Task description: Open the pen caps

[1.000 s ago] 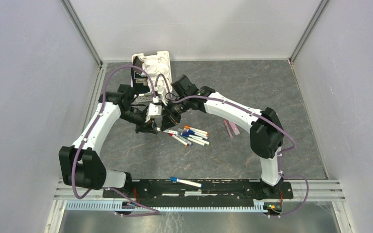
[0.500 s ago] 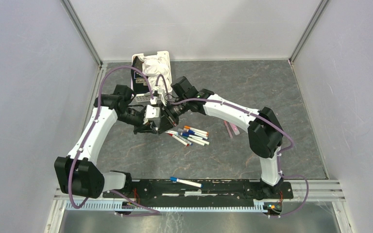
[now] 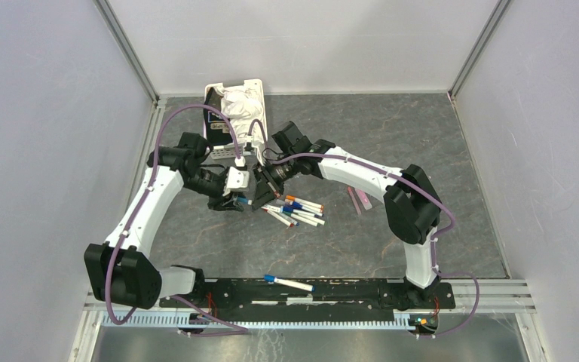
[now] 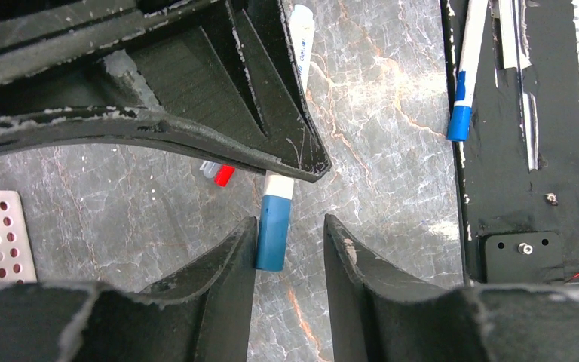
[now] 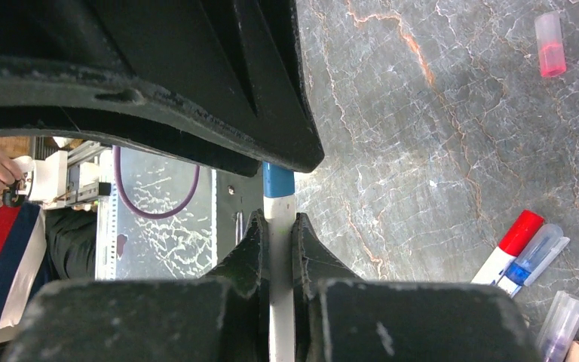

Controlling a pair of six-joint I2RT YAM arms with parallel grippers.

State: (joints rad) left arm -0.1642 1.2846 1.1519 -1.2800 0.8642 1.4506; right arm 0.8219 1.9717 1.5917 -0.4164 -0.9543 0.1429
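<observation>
My right gripper (image 5: 279, 222) is shut on the white barrel of a pen (image 5: 279, 302) held above the table. The pen's blue cap (image 4: 274, 234) sits on its end, between the fingers of my left gripper (image 4: 290, 226). That gripper is open: the cap touches one finger and a gap shows on the other side. In the top view both grippers meet left of centre, left gripper (image 3: 240, 197) facing right gripper (image 3: 261, 190). Several more pens (image 3: 298, 211) lie in a loose pile just right of them. A red cap (image 4: 224, 176) lies on the table.
A white basket (image 3: 234, 113) with crumpled cloth stands at the back left. One blue-capped pen (image 3: 288, 283) lies on the black base rail at the near edge. A pink pen piece (image 3: 359, 200) lies right of the pile, and a clear pink cap (image 5: 550, 44) shows in the right wrist view.
My left gripper's jaws have parted from shut, leaving the blue cap loose between them. The left arm shifted slightly; the right gripper stays clamped on the barrel.
</observation>
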